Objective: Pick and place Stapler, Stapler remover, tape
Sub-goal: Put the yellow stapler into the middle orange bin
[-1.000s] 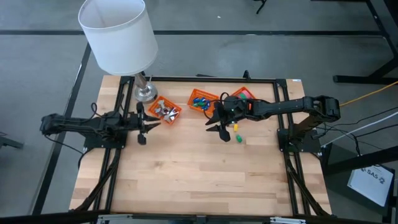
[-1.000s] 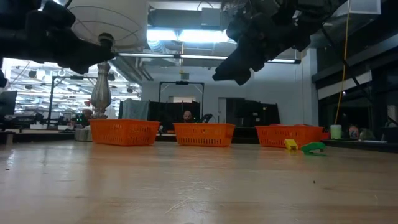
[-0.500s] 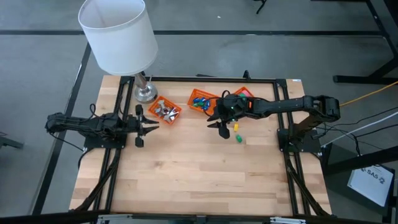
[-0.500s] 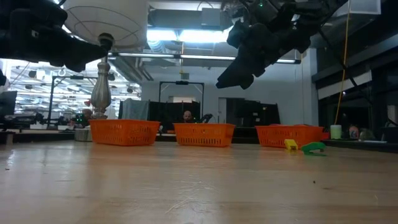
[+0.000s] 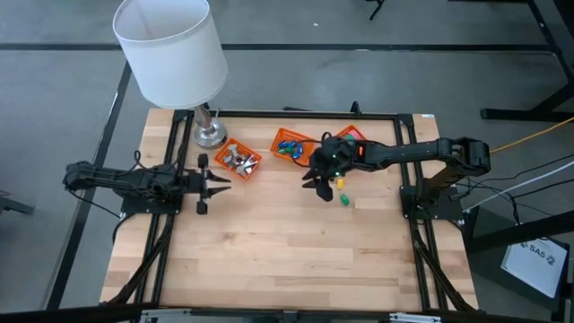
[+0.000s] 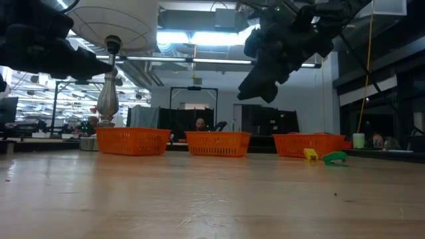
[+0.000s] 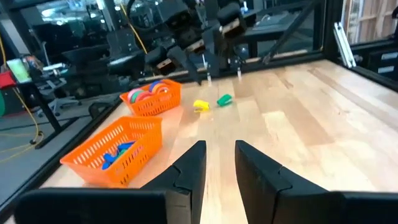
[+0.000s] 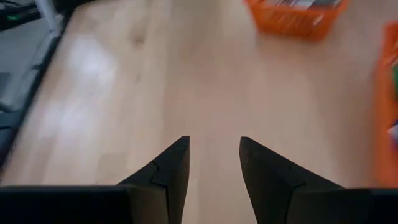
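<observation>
The right tool (image 5: 317, 187) hangs above the light wooden table (image 5: 287, 260) with its two dark fingers (image 8: 166, 163) parted and nothing between them; the right wrist view shows only bare table in the gap. In the low view this right tool (image 6: 257, 87) is raised well clear of the surface. Just beside the right tool, on the side toward the right arm's base, a small yellow blocky piece (image 5: 340, 183) and a small green piece (image 5: 343, 200) lie on the table, apart from each other and not touched by the fingers; the low view shows the yellow piece (image 6: 310, 154) and the green piece (image 6: 335, 158) resting flat on the surface. Behind the right tool stands an orange mesh basket holding blue and green items (image 5: 289, 144), and close to the right arm a second orange mesh basket (image 7: 152, 100) holds ring-shaped tape rolls in pink, green and red (image 7: 148, 92). The left tool (image 5: 208, 184) is held over the table's left part, its fingers (image 7: 191, 167) parted and empty. Just ahead of the left tool stands a third orange mesh basket with grey metal items (image 5: 236, 160). A white-shaded table lamp with a silver base (image 5: 170, 49) stands at the far left corner, behind that basket.
</observation>
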